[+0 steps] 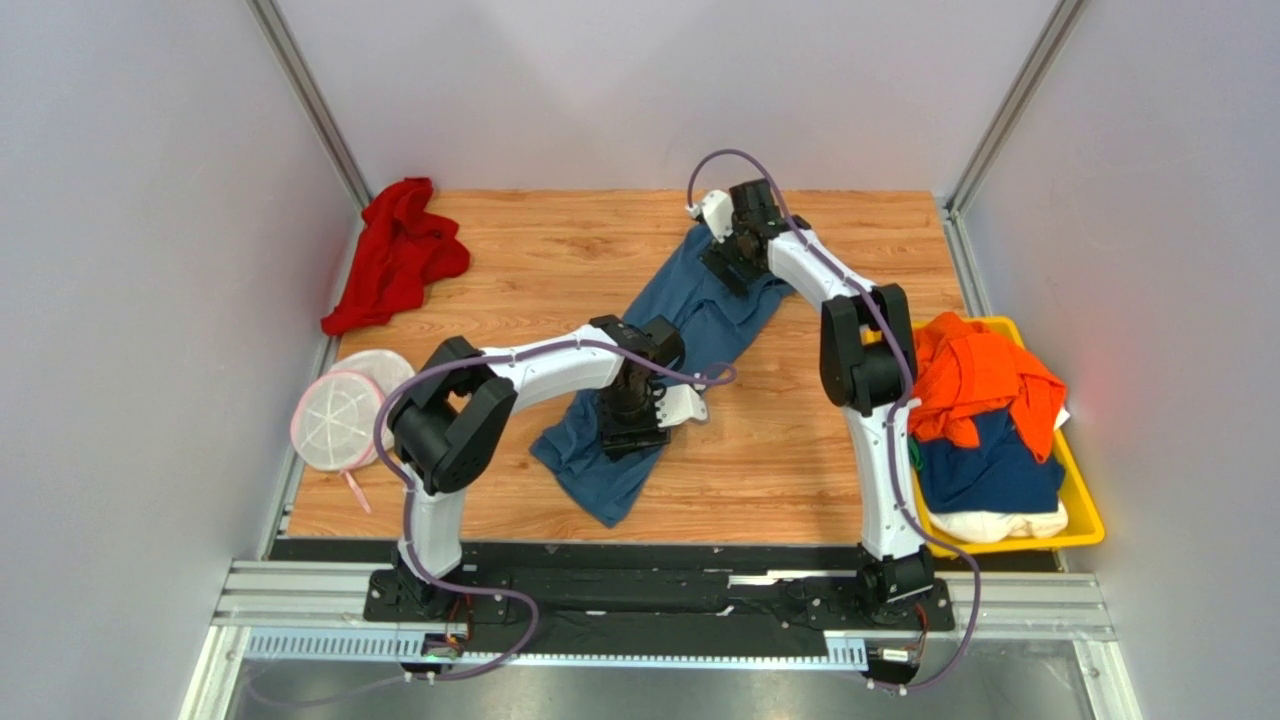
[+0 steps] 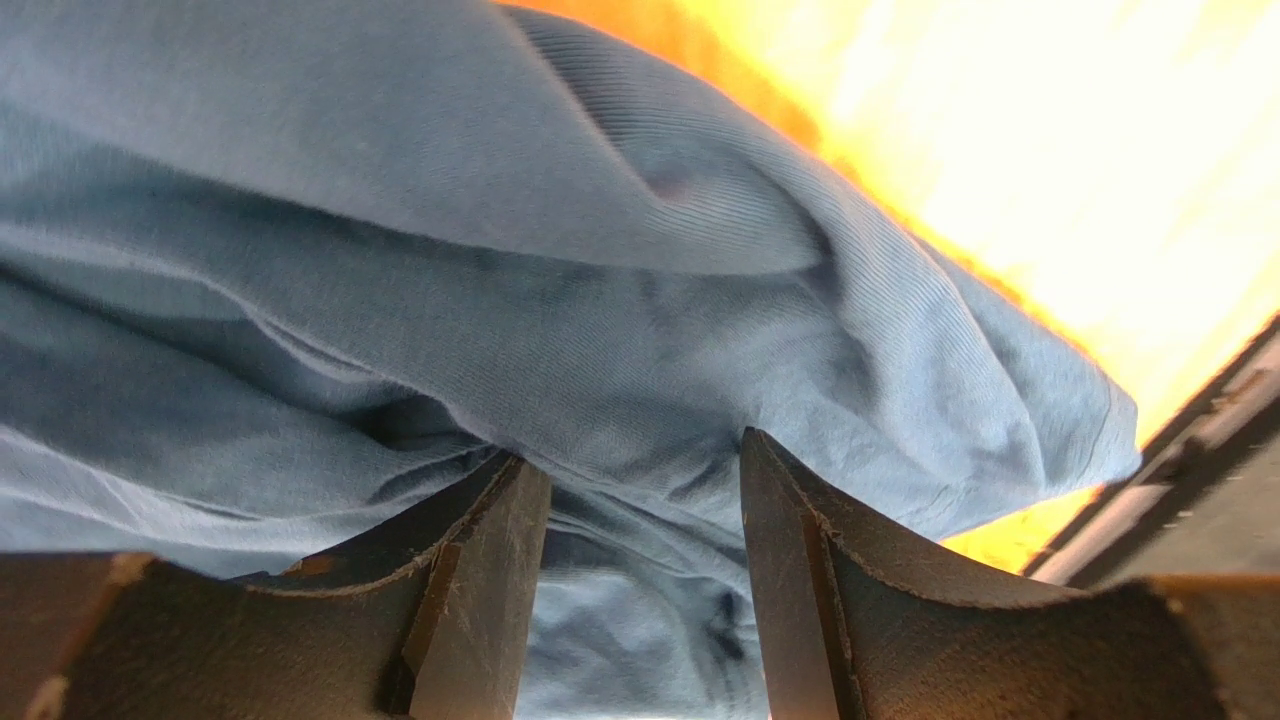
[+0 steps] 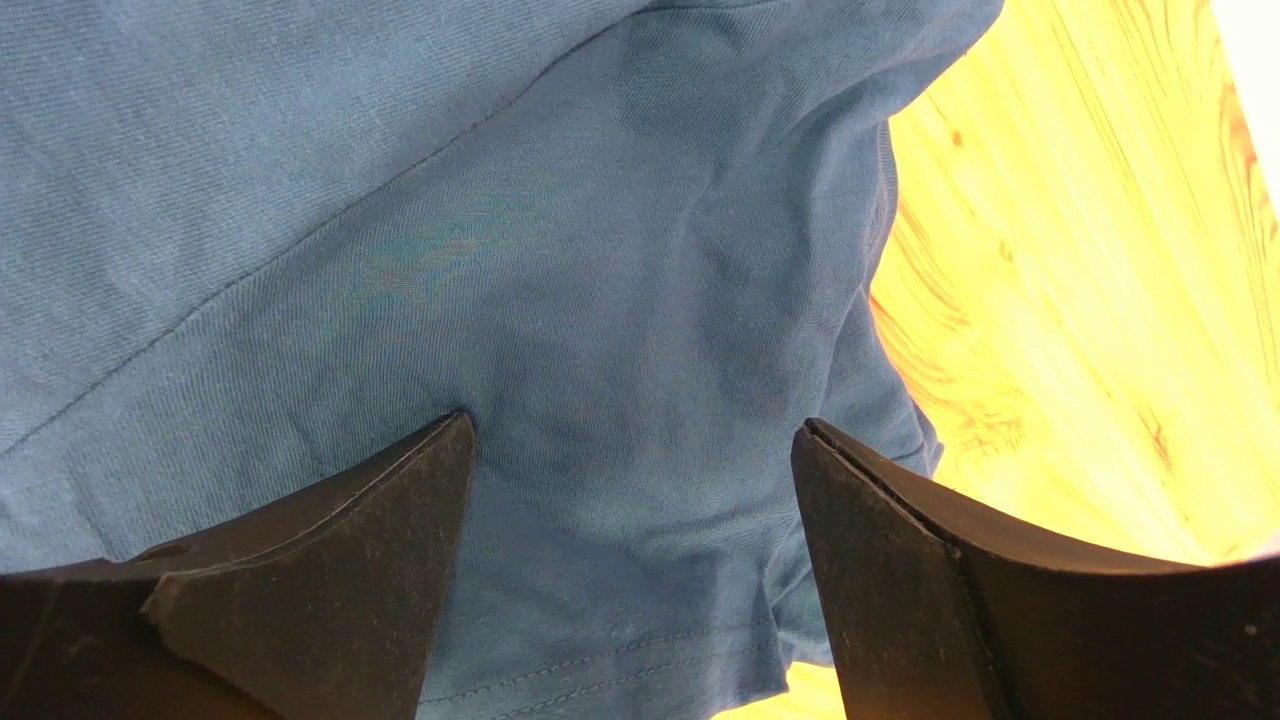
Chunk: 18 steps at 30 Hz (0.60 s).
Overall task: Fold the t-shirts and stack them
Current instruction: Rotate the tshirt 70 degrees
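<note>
A slate-blue t-shirt (image 1: pixel 694 308) lies crumpled in a long diagonal strip across the wooden table, from far centre to near centre. My left gripper (image 1: pixel 639 428) is down on its near part. In the left wrist view the gripper (image 2: pixel 646 480) is open, its jaws apart with bunched blue cloth (image 2: pixel 451 270) between them. My right gripper (image 1: pixel 732 258) is down on the shirt's far end. In the right wrist view it (image 3: pixel 631 435) is wide open over flat blue cloth (image 3: pixel 451 225) near a stitched hem. An orange shirt (image 1: pixel 977 375), a navy one (image 1: pixel 984 465) and a cream one (image 1: pixel 999 525) are piled at the right.
The pile sits in a yellow bin (image 1: pixel 1089 518) off the table's right edge. A red cloth (image 1: pixel 394 252) lies crumpled at the far left corner. A round white-and-pink mesh disc (image 1: pixel 338 420) lies at the left edge. Grey walls enclose the table.
</note>
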Motion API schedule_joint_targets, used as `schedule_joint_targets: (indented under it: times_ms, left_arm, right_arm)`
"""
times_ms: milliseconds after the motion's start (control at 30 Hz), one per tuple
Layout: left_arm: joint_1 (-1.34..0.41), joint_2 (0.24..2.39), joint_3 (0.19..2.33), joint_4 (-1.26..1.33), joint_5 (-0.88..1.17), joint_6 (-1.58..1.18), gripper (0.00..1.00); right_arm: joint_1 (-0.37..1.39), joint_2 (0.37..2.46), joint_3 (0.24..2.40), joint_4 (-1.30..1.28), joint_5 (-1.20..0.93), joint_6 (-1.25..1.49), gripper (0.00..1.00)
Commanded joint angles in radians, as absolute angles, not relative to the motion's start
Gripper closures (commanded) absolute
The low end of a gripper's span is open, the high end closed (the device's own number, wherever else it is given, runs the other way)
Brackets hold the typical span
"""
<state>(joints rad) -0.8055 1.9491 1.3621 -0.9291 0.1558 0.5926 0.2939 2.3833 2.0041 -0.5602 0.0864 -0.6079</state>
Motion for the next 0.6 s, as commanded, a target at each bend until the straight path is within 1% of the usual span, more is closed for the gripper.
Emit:
schedule_joint_targets:
  times_ms: [0,333,567]
  left_arm:
    - [-0.838,1.950,1.384,-0.937,0.218,0.563,0.41]
    - [-0.929,1.937,1.382,-0.939,0.241,0.531,0.42]
    - [-0.951,1.973,1.419,-0.945,0.279,0.538,0.41]
  right_arm:
    - [0.325,2.390,2.025,-0.523,0.032,-0.607,0.17]
    - [0.353,2.388,2.028,-0.492,0.015,-0.629,0.16]
    - [0.376,2.420,2.062,-0.477,0.017,-0.669,0.16]
